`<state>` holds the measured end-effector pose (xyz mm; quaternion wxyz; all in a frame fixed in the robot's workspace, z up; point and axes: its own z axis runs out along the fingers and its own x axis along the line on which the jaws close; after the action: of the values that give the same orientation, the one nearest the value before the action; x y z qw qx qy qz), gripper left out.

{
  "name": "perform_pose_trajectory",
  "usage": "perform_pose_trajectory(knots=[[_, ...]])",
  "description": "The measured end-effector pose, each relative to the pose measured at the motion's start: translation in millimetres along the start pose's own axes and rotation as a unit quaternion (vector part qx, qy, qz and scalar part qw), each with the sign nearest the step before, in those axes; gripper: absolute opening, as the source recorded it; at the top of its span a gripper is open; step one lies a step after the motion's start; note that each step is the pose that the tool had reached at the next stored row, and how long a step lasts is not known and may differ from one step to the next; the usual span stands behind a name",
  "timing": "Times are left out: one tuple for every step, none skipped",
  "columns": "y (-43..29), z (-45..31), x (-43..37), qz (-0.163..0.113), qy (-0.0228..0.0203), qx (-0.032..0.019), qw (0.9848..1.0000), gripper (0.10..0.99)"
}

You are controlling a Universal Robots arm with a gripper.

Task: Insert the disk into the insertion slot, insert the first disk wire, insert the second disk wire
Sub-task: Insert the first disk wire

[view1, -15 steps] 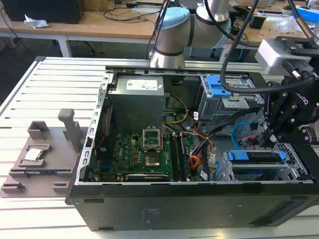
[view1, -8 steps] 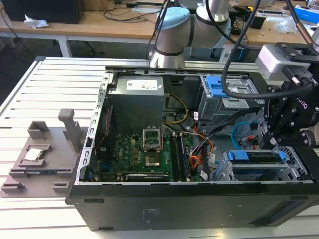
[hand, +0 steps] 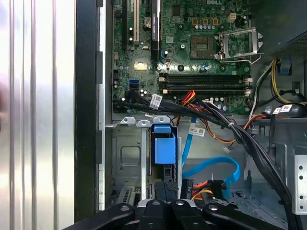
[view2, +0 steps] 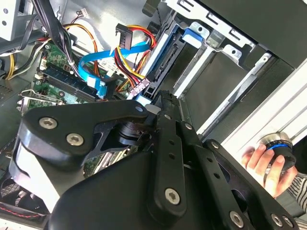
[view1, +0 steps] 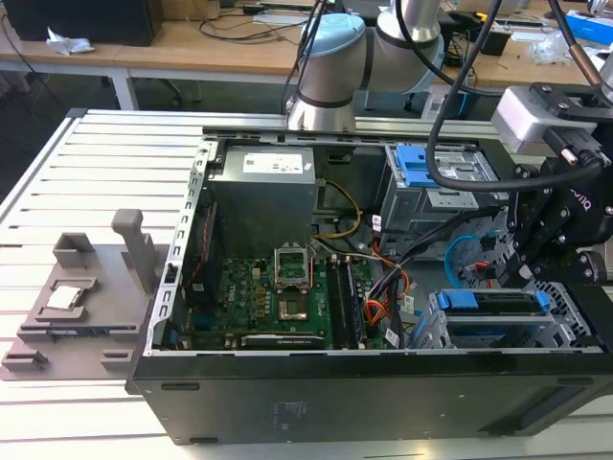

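exterior view: above, far, whole open case (view1: 335,393)
first wrist view: straight down on motherboard (hand: 192,28)
second wrist view: close, slanted
shared: motherboard

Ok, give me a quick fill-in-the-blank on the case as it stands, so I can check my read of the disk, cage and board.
1. The disk sits in a plastic frame coloured ____.
2. It lies in the metal cage at the exterior view's ____ side, beneath the gripper.
3. The circuit board inside the case is ____.
4. In the second wrist view a person's ____ grips a round knob.
Missing words: blue; right; green; hand.
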<state>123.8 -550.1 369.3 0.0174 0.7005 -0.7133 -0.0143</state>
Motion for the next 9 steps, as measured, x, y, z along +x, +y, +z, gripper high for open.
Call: perform_pose_trajectory(knots=[[0.0, 0.0, 0.0, 0.000, 0.0000, 0.0000, 1.0000, 0.106], [0.0, 0.0, 0.0, 0.000, 0.0000, 0.0000, 1.0000, 0.106], [-0.1, 0.0, 0.0, 0.000, 0.0000, 0.0000, 1.0000, 0.106], [-0.1, 0.0, 0.0, 0.000, 0.0000, 0.0000, 1.0000, 0.114], [-0.2, 0.0, 0.0, 0.000, 0.0000, 0.0000, 1.0000, 0.173], [-0.2, 0.0, 0.0, 0.000, 0.0000, 0.0000, 1.0000, 0.235], [-0.2, 0.0, 0.0, 0.000, 0.0000, 0.0000, 1.0000, 0.294], [-0.2, 0.0, 0.0, 0.000, 0.0000, 0.0000, 1.0000, 0.361], [-0.2, 0.1, -0.8, 0.000, 0.0000, 0.0000, 1.0000, 0.361]])
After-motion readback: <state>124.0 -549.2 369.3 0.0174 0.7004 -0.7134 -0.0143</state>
